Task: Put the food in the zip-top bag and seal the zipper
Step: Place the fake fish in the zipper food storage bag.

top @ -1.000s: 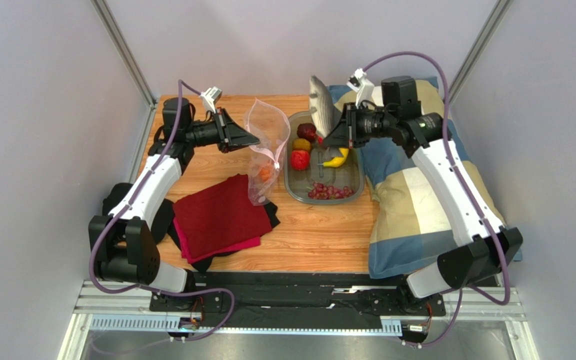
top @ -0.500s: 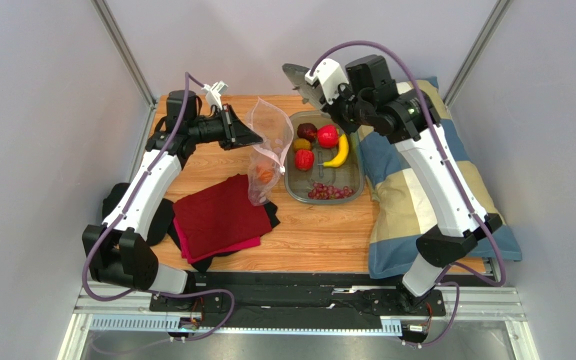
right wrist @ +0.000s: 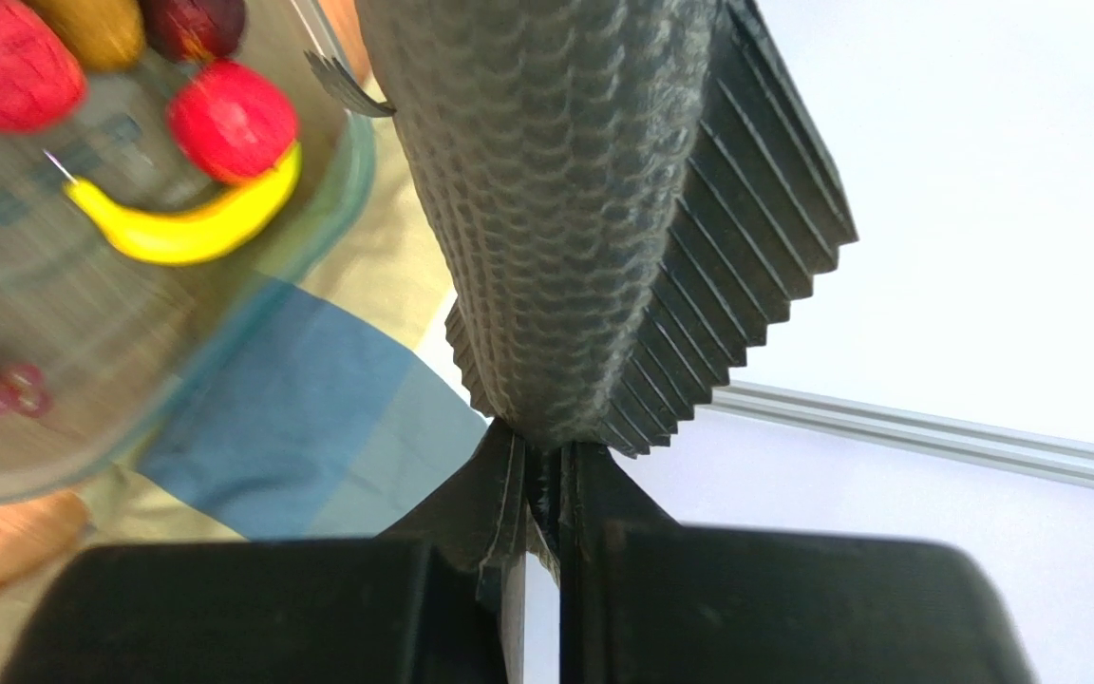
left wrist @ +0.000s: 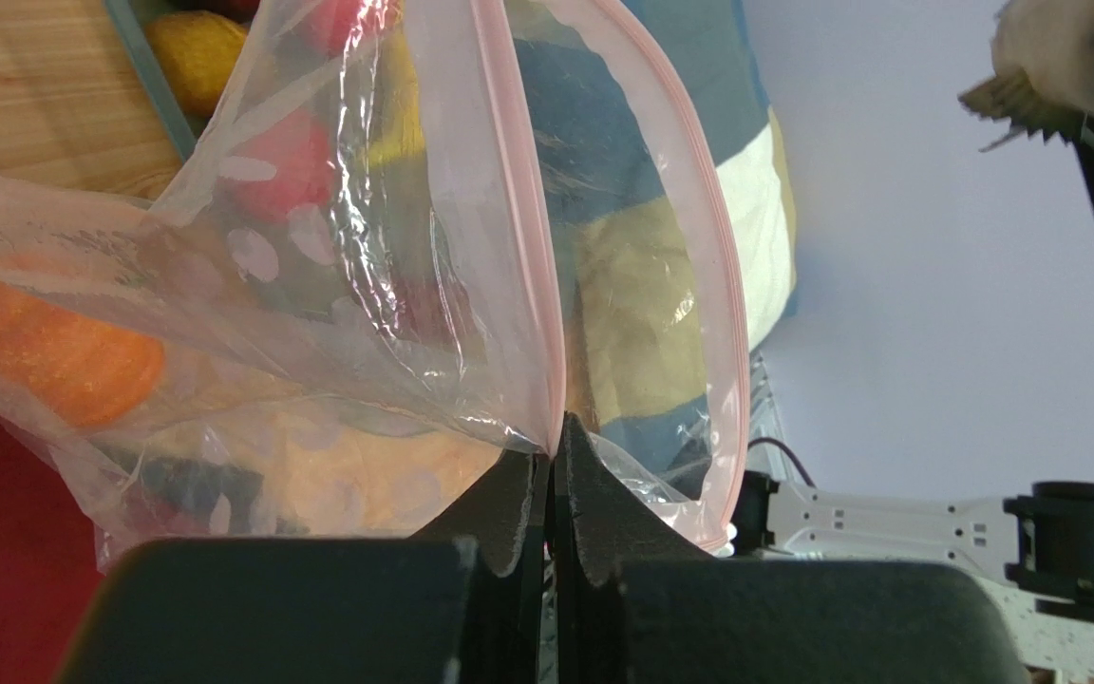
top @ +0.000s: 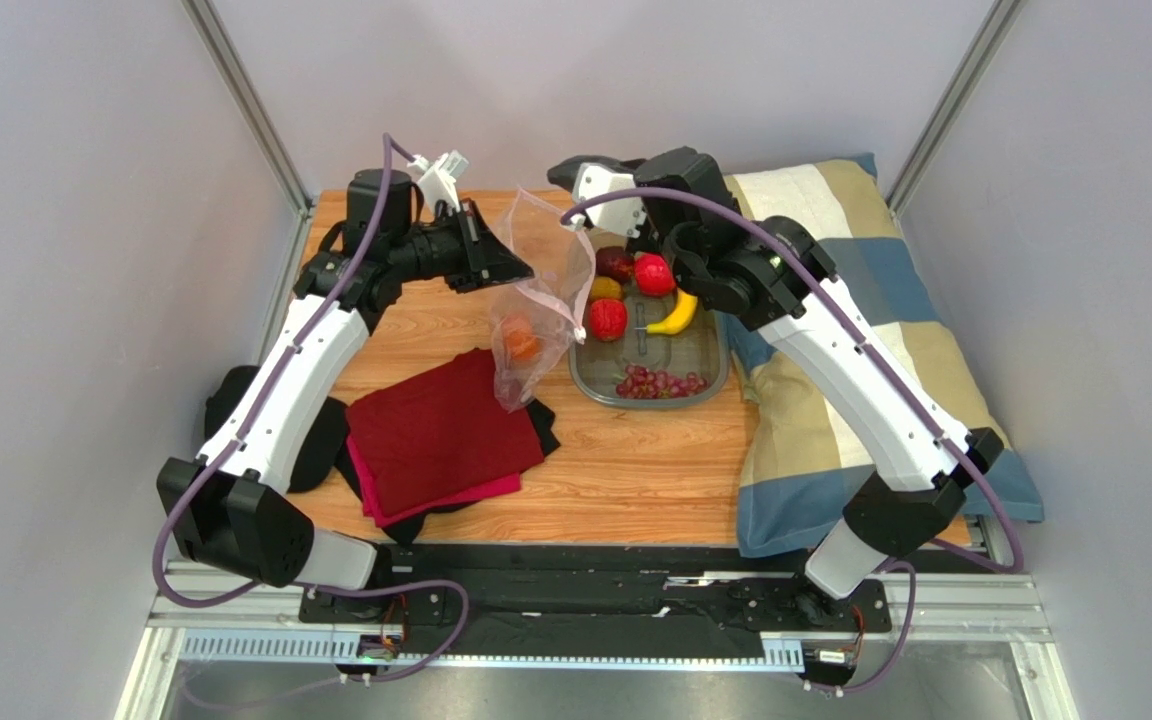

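The zip-top bag (top: 539,308) hangs upright left of the tub, its mouth gaping. My left gripper (left wrist: 556,445) is shut on the pink zipper (left wrist: 530,214) at the near rim. An orange pumpkin (top: 521,342) lies inside the bag. My right gripper (right wrist: 546,459) is shut on the tail end of the grey fish (right wrist: 581,200), which it holds in the air just behind and right of the bag's mouth (top: 573,165). In the tub lie the banana (top: 675,314), apple (top: 654,275), strawberry (top: 605,318), plum (top: 614,263) and grapes (top: 663,384).
The clear rigid tub (top: 710,357) stands mid-table beside a checked pillow (top: 838,345) on the right. Folded red cloths (top: 437,435) lie over black fabric at the front left, touching the bag's bottom. Grey walls close in on the table's sides and back.
My right arm has lifted the fish from above the tub and swung it left toward the bag's mouth. The left gripper has shifted slightly right, still holding the bag.
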You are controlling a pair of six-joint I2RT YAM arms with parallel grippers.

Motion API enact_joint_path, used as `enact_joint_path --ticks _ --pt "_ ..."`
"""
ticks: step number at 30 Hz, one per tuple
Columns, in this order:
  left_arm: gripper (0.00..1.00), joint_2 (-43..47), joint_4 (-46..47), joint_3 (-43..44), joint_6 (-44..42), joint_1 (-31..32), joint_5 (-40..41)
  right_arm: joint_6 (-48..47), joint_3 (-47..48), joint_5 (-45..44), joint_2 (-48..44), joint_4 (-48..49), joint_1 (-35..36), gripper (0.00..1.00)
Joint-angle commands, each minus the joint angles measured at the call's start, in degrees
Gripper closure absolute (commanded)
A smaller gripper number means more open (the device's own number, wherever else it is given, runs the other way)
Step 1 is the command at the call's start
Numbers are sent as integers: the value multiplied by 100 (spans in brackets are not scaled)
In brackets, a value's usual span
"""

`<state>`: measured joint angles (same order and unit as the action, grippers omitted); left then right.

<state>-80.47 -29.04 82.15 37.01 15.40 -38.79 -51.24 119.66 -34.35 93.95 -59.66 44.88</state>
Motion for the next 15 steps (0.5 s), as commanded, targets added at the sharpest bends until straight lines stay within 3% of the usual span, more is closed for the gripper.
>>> enact_joint_path --ticks 1,9,15 --pt "100 110 12 231 -177 244 512 -746 -144 -687 -263 104 292 100" --pt "100 75 91 205 -45 385 521 -1449 -346 -1258 -26 -80 671 100" --pt "100 101 170 187 -54 446 556 -1380 -321 -1408 298 -871 706 100"
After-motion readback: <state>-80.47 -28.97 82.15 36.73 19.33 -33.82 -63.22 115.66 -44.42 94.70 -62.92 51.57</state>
